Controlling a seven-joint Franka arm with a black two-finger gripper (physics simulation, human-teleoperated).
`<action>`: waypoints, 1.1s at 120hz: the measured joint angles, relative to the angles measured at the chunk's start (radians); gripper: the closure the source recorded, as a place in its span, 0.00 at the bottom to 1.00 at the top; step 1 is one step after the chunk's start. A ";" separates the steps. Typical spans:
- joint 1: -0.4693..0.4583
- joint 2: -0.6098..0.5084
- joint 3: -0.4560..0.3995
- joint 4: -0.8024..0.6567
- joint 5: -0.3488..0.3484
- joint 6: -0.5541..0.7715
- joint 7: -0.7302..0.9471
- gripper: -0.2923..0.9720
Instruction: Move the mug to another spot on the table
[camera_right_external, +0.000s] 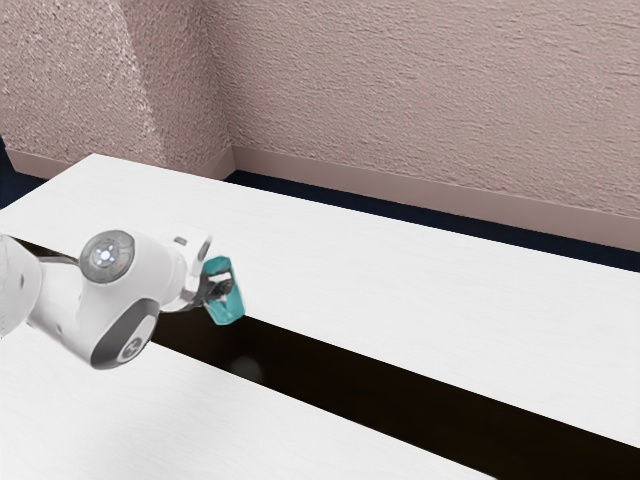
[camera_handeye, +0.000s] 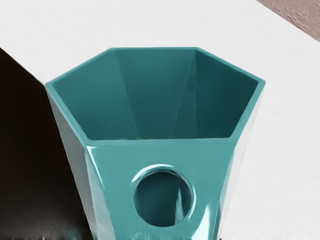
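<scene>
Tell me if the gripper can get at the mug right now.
Likely yes: the gripper looks shut on the mug, holding it tilted, with nothing between them.

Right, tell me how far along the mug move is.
Done: the mug looks picked up. It sits tilted in the gripper, which seems shut on it, off the table.
In hand: it hangs over the dark gap between the white surfaces, so it is not yet at a new spot.
Left: bring it over the tabletop, set it down, let go.
</scene>
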 joint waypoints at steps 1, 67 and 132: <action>0.003 0.000 -0.007 -0.002 -0.009 0.005 0.007 0.77; 0.041 -0.028 -0.230 -0.080 -0.232 0.166 0.329 0.76; 0.345 -0.106 -0.606 -0.064 -0.375 0.264 0.456 0.76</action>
